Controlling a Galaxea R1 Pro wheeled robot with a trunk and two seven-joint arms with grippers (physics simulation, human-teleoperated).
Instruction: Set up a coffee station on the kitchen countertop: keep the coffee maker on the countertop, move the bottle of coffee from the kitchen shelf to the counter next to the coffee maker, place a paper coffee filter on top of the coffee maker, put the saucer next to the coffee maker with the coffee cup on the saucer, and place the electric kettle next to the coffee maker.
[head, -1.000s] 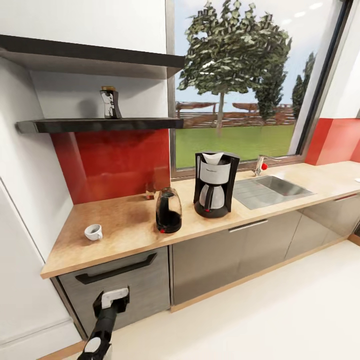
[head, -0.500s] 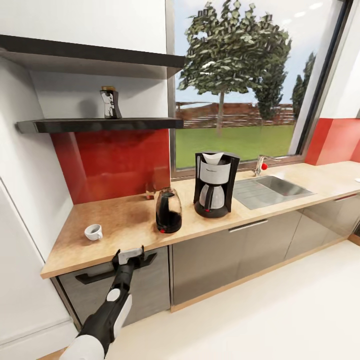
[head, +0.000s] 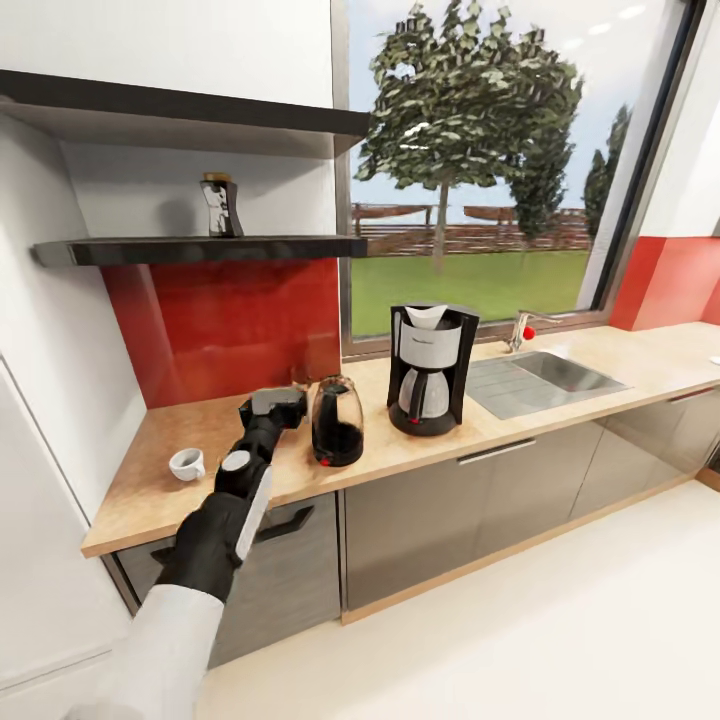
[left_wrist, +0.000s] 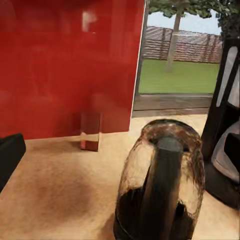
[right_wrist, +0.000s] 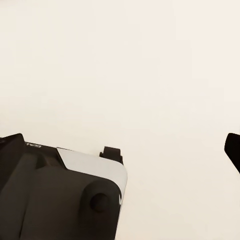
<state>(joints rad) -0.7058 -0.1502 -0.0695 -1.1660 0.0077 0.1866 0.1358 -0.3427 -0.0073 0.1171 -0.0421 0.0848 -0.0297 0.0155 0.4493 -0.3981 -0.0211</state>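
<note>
Kettle (head: 337, 421) and filter (head: 426, 316) are looking sorted by the maker (head: 430, 368). Left gripper (head: 273, 405) is hovering just beside the kettle; can't tell if it's gripping. Bottle (head: 219, 205) is sitting high above it, cup (head: 187, 464) nearer the robot.

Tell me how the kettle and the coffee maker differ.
The kettle is rounded, dark and see-through; the coffee maker is boxy, black and silver. The kettle is shorter than the coffee maker. The coffee maker carries a white paper filter on top; the kettle carries nothing. Both stand upright on the counter, side by side.
</note>
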